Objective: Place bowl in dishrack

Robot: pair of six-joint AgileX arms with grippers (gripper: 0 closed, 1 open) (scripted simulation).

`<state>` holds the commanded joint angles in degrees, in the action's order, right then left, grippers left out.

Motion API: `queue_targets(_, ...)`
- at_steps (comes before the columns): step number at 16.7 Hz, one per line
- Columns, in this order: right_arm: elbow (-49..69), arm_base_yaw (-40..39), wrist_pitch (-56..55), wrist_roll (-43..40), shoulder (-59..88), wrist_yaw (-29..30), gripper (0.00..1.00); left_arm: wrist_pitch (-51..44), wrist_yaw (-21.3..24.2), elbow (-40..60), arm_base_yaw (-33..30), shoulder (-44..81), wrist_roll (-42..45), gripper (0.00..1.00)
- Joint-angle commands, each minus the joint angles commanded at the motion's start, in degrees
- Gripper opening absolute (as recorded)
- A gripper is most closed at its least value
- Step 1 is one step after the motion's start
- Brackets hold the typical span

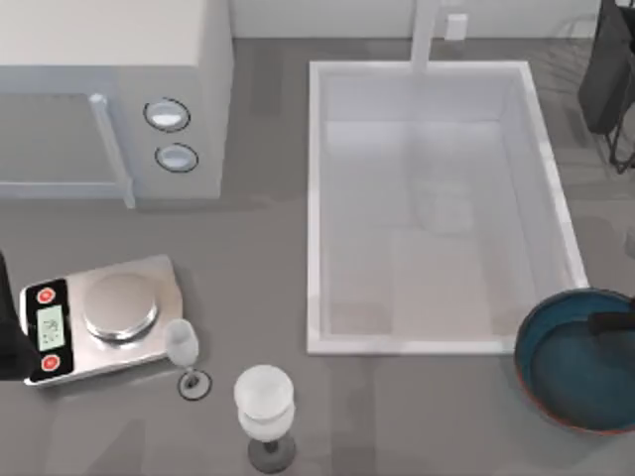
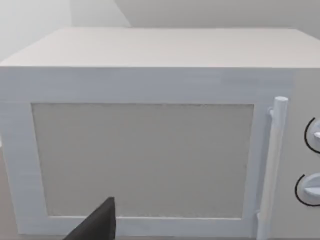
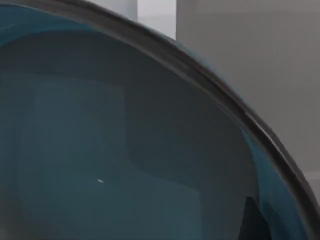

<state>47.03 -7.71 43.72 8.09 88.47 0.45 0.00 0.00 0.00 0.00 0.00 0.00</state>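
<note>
The bowl is wide and teal-blue inside with a thin reddish-brown rim. It is held up by my right gripper at the table's front right, partly cut off by the top view's right edge. My right gripper reaches in from the right, over the bowl's far rim. The right wrist view looks closely into the bowl's glossy inside, with its dark rim running across. The dishrack is a faint set of thin dark wires at the back right, beyond the sink. My left arm is parked at the left edge beside the scale.
A white sink basin fills the middle, with a tap at its back. At the back left stands a microwave. A kitchen scale and two wine glasses stand at the front left. A dark object stands by the dishrack.
</note>
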Motion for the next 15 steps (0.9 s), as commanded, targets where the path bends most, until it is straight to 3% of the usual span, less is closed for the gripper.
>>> queue_targets(10,31.4,0.6,37.6,-0.4,-4.3,0.0,0.00,0.0,0.0,0.0,0.0,0.0,0.0,1.00)
queue_targets(15,37.3,0.8,43.5,-0.6,-6.2,0.0,0.00,0.0,0.0,0.0,0.0,0.0,0.0,1.00)
